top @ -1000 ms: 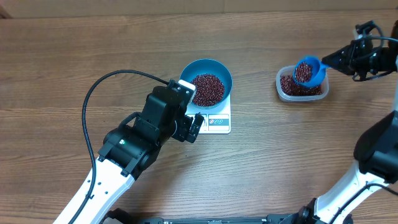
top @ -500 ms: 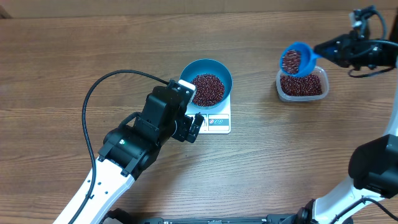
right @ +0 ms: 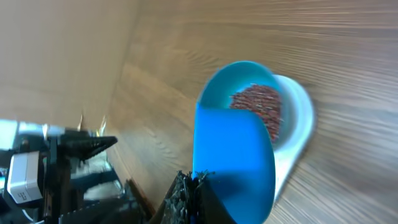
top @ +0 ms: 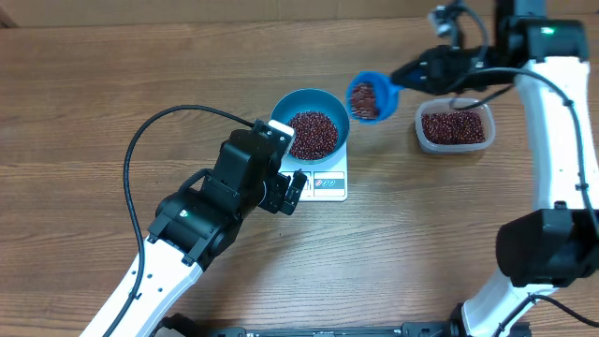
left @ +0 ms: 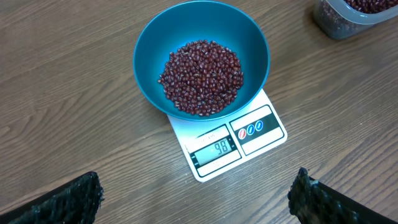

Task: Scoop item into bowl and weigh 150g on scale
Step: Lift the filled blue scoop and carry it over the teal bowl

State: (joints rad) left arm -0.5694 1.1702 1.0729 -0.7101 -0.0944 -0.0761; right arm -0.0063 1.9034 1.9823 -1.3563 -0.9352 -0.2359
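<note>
The right gripper (top: pixel 415 73) is pinched shut on the handle of the blue scoop (top: pixel 365 97), cup upward so its beans (top: pixel 367 94) stay in. The scoop hangs at two o'clock of the blue bowl (left: pixel 149 56), between the bowl and the clear tub (top: pixel 420 131). The bowl sits on the white scale (left: pixel 261 127), which reads 98, so more is needed. The left gripper (left: pixel 196 202) hovers spread and empty at the scale's seven o'clock, probably to watch the display.
</note>
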